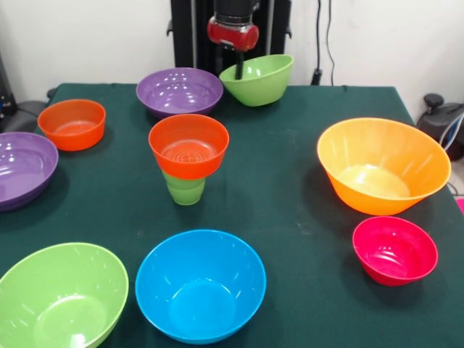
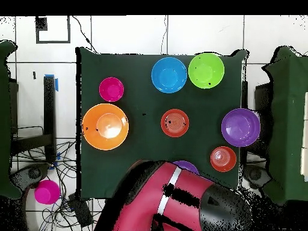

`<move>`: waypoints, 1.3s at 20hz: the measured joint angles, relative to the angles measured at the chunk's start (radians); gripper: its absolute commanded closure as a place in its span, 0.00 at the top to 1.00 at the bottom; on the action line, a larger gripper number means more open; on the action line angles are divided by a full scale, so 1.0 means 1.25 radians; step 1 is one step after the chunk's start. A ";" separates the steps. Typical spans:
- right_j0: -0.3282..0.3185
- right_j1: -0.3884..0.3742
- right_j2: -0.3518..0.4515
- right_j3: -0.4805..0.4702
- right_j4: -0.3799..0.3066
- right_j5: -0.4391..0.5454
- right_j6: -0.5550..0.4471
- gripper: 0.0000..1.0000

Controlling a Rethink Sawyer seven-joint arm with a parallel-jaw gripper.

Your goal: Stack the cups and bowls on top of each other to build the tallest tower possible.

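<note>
My gripper [image 1: 238, 71] comes down at the table's far side and is shut on the near rim of a lime-green bowl [image 1: 261, 81], which hangs tilted next to a purple bowl [image 1: 179, 90]. The arm hides this bowl in the overhead view. In the middle stands the tower: a small orange-red bowl [image 1: 188, 145] sits on the light-green cup [image 1: 185, 190]; it also shows from above [image 2: 175, 123]. Loose on the cloth are a second orange-red bowl [image 1: 72, 123], a second purple bowl [image 1: 22, 168], a lime-green bowl [image 1: 61, 297], a blue bowl [image 1: 199, 284], a large orange bowl [image 1: 383, 165] and a pink-red bowl [image 1: 395, 249].
The dark green table [image 1: 290, 203] carries everything. The robot's pedestal [image 1: 194, 29] stands behind its far edge. In the overhead view the red arm [image 2: 174, 204] covers the table's bottom edge and most of the purple bowl [image 2: 185, 165]. A magenta object [image 2: 46, 192] lies on the floor.
</note>
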 measured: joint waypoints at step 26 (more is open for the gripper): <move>-0.067 -0.202 0.085 -0.009 -0.018 0.275 0.000 0.00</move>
